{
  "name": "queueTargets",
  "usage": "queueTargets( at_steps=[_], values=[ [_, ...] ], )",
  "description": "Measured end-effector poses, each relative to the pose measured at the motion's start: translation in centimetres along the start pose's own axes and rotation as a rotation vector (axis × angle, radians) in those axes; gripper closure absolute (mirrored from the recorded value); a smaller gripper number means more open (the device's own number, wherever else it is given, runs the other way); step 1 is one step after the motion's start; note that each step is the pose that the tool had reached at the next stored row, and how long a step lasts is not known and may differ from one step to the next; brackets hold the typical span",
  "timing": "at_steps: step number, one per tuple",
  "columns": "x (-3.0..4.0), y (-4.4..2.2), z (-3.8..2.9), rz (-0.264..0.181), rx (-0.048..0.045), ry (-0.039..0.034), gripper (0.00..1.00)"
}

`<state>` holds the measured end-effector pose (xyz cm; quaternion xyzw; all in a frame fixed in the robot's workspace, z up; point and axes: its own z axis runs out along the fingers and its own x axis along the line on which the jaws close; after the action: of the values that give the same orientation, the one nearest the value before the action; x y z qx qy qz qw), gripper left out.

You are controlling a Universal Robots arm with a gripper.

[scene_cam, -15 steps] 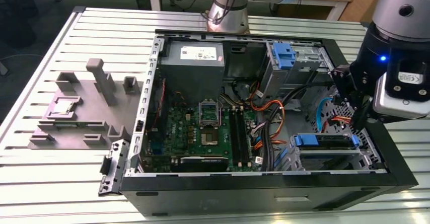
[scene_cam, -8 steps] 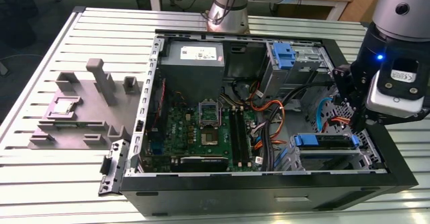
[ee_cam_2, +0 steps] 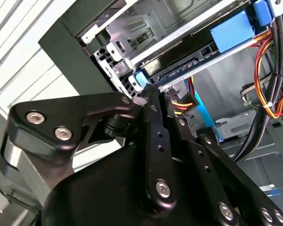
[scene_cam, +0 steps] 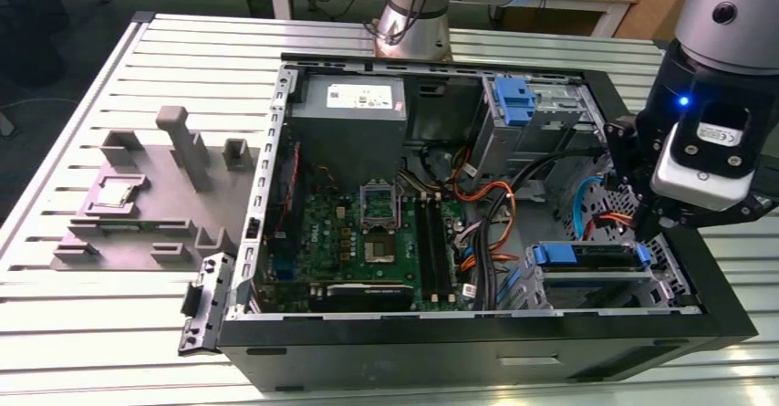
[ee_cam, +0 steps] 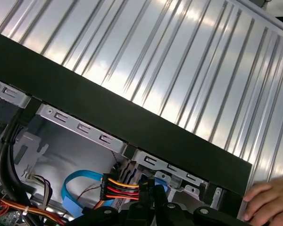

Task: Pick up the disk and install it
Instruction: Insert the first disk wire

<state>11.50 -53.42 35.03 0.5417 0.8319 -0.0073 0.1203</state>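
The disk [scene_cam: 593, 256] lies flat in the drive bay at the exterior view's lower right corner of the open computer case [scene_cam: 487, 351], with blue carrier rails along its sides. In the second wrist view the disk [ee_cam_2: 179, 59] sits in the metal cage, with a blue rail [ee_cam_2: 231, 30] and a blue end tab [ee_cam_2: 139, 78]. My gripper [scene_cam: 638, 233] reaches down into the case just above the disk's right end. Its black fingers [ee_cam_2: 150, 101] are shut together, tips right at the blue end tab. I cannot tell whether they touch it. The gripper [ee_cam: 149, 186] also shows in the first wrist view.
A grey power-supply box [scene_cam: 350, 105] and an upright blue bracket [scene_cam: 514, 100] stand at the case's far side. Orange, red and yellow cables [ee_cam: 120, 186] and a blue ribbon [ee_cam: 80, 181] run close to the fingers. A person's hand [ee_cam: 269, 202] rests by the case wall. A grey fixture [scene_cam: 159, 196] lies on the slatted table [scene_cam: 109, 333].
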Motion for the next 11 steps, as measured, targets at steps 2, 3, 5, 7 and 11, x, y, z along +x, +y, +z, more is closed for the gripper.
queueTargets(
  at_steps=[2, 3, 5, 7, 11],
  values=[
    [0.00, 0.00, 0.00, 0.017, 0.0041, 0.0004, 0.84],
    [0.00, 0.00, 0.01, 0.028, 0.0068, -0.0004, 0.84],
    [-0.01, -0.01, 0.01, 0.048, 0.0116, -0.0025, 0.84],
    [-0.01, 0.00, 0.01, 0.066, 0.0162, -0.0046, 0.84],
    [-0.01, -0.01, 0.01, 0.101, 0.0254, -0.0083, 0.84]
  ],
)
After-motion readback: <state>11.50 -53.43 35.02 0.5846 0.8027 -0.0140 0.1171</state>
